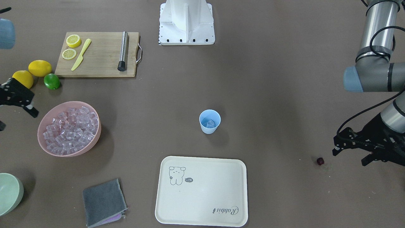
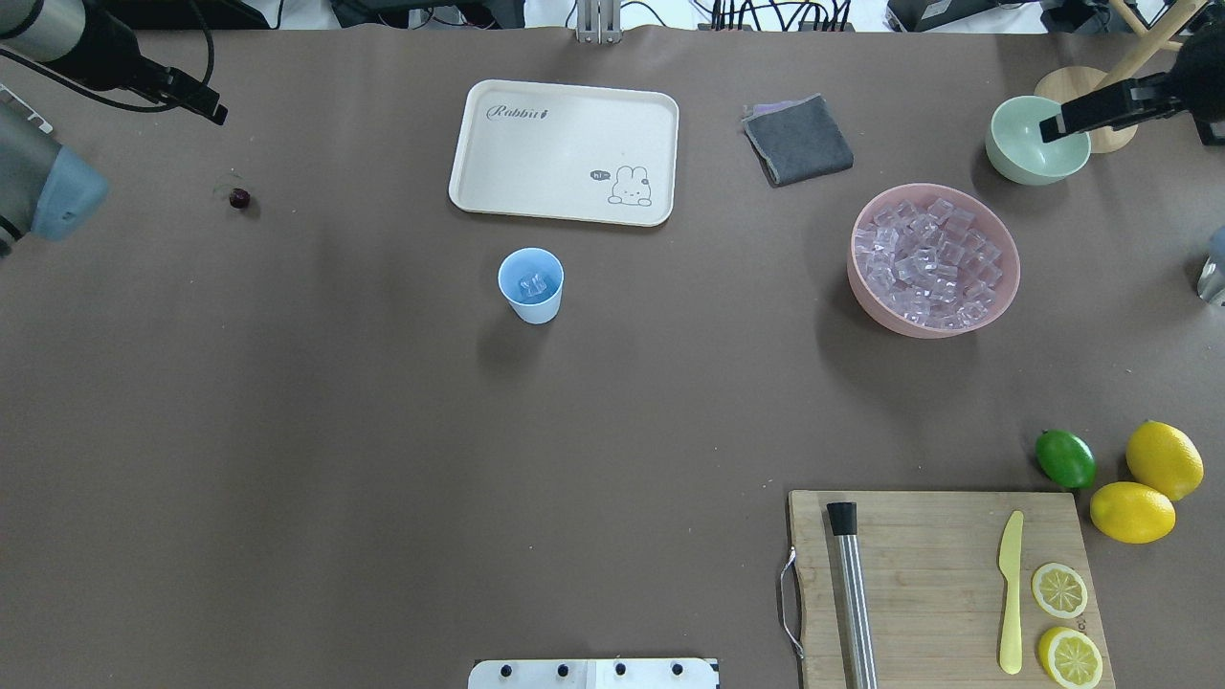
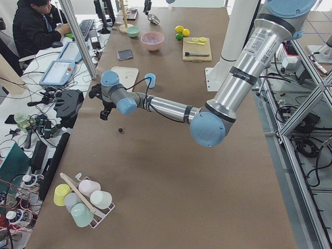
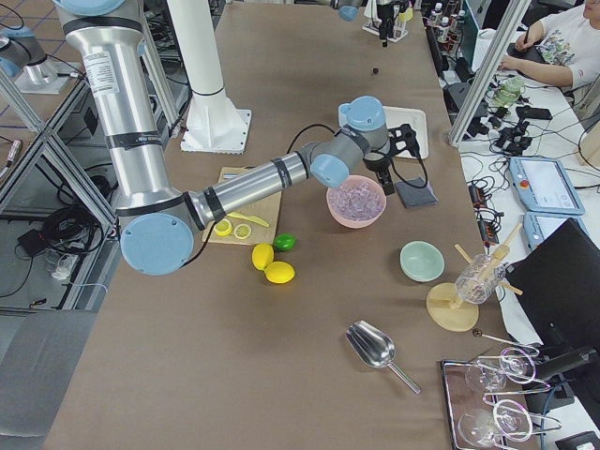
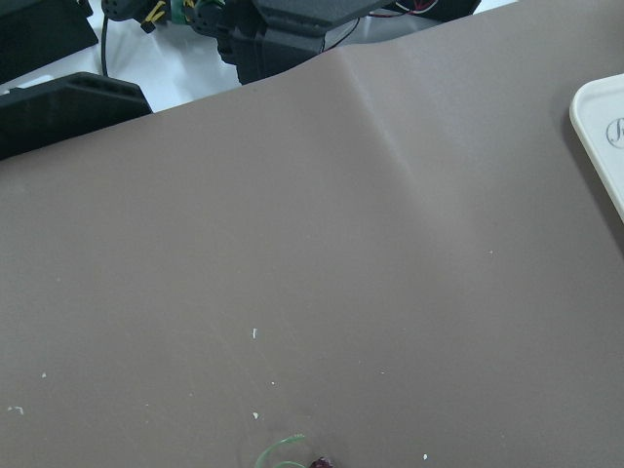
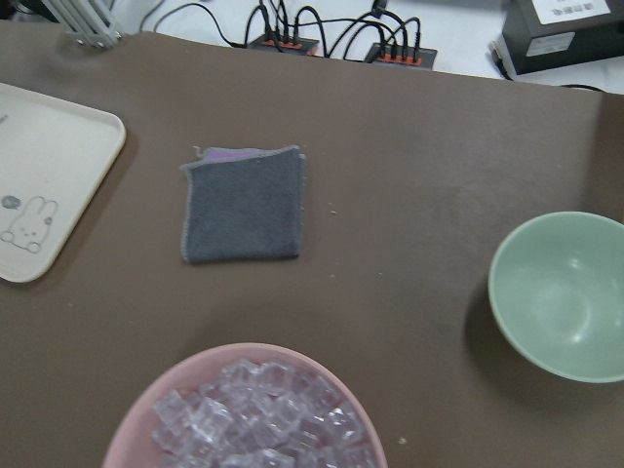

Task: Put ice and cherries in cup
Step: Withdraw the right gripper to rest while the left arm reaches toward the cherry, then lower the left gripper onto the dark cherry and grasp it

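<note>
The light-blue cup (image 1: 209,121) stands upright mid-table with a few cubes of ice (image 2: 529,284) inside. Many more ice cubes fill the pink bowl (image 1: 44,139). One dark cherry (image 1: 320,161) with a thin stem lies alone on the mat, far from the cup; it shows at the bottom edge of the left wrist view (image 5: 322,461). My left gripper (image 1: 349,157) hovers beside the cherry, open and holding nothing. Off the pink bowl's outer side, toward the pale green bowl, my right gripper (image 1: 17,119) hangs open and holds nothing.
A cream tray (image 2: 565,151) lies just beyond the cup, a grey cloth (image 2: 798,140) beside it. The green bowl (image 2: 1037,141) sits past the pink bowl. A cutting board (image 2: 943,584) carries a muddler, a knife and lemon slices; lemons and a lime (image 2: 1065,458) lie nearby.
</note>
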{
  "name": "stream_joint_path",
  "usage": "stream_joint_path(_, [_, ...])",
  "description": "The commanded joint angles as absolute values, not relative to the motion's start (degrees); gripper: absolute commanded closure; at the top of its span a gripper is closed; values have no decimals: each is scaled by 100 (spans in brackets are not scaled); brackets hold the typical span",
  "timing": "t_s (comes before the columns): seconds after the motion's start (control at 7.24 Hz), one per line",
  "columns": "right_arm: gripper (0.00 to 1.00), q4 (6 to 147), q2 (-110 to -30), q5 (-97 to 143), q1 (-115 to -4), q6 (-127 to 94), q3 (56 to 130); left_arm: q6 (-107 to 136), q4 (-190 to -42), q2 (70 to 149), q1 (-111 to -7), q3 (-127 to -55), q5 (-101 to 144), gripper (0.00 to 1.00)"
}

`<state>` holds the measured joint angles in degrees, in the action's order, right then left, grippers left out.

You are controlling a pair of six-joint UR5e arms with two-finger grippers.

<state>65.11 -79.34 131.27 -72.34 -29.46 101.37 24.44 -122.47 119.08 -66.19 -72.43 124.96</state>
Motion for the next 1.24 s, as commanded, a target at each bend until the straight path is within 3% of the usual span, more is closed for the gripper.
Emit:
stream_joint_path(0.0, [0, 7064, -8077, 13017, -7522, -2051, 10002, 2530, -12226, 11988, -6478, -6962, 12120, 3])
stream_joint_path(1.1, [0, 7277, -8323, 12842, -7770, -1564, 10046, 3235, -12287, 12041, -5952, -6363, 12094, 3])
